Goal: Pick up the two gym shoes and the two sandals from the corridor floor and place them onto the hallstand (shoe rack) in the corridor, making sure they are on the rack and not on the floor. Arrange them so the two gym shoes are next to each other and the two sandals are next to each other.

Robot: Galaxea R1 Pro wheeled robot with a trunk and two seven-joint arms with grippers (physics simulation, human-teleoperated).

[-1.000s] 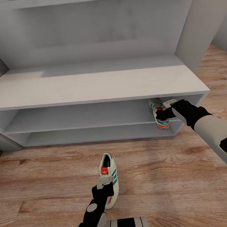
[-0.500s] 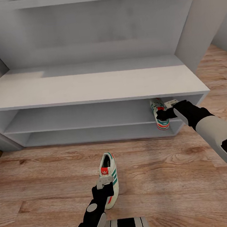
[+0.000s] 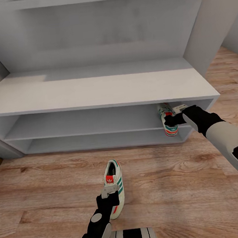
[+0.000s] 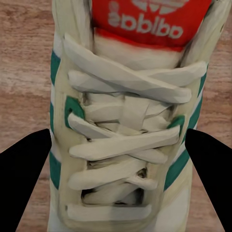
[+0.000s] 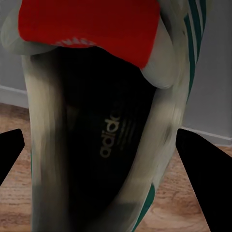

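A gym shoe (image 4: 123, 125) is seen from directly above, close up. Its upper is cream-white, with flat cream laces crossing in several rows down the middle. At the end of the lacing sits a red-orange tongue patch (image 4: 147, 19) carrying white lettering and part of a white trefoil logo. Green stripes run along both flanks of the shoe, showing past the lace eyelets. The shoe lies on the corridor floor (image 4: 24, 63), light brown wood-grain planks visible on either side of it. Two black fingers (image 4: 21, 179) of the left gripper (image 4: 121, 181) flank the shoe, one on each side, spread wide apart with the laced upper between them.
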